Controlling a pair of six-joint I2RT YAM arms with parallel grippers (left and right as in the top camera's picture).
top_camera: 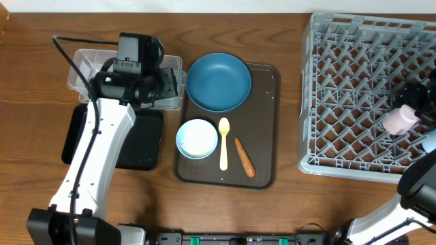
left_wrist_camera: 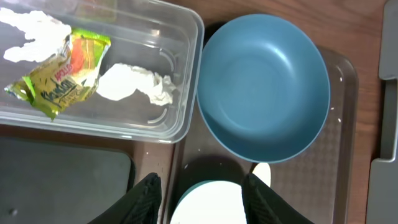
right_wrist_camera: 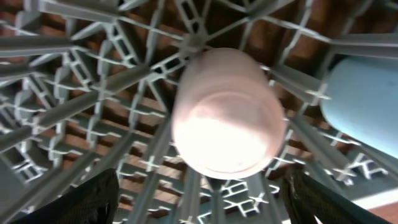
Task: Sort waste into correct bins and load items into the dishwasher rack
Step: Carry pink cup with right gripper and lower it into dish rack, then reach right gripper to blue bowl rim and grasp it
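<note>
Left fingers (left_wrist_camera: pixel 146 199) spread above bowl (left_wrist_camera: pixel 208 205), not lined up to straddle its rim; right fingers (right_wrist_camera: pixel 87 202) spread, pink cup (right_wrist_camera: pixel 227 115) in rack (top_camera: pixel 347 102).

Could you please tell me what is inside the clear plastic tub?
The clear rectangular plastic tub holds a crumpled yellow-green-orange wrapper and crumpled white tissue pieces. Part of it runs outside the wrist view, and the left arm covers it overhead.

Wooden table (top_camera: pixel 289 41), mid-brown with visible grain, fills the background. Dark brown serving tray (top_camera: pixel 267 146) lies flat on it about mid-table: rectangular, rounded corners, low raised rim, long side running front to back. Left wrist view shows its floor finely textured and slightly glossy.
</note>
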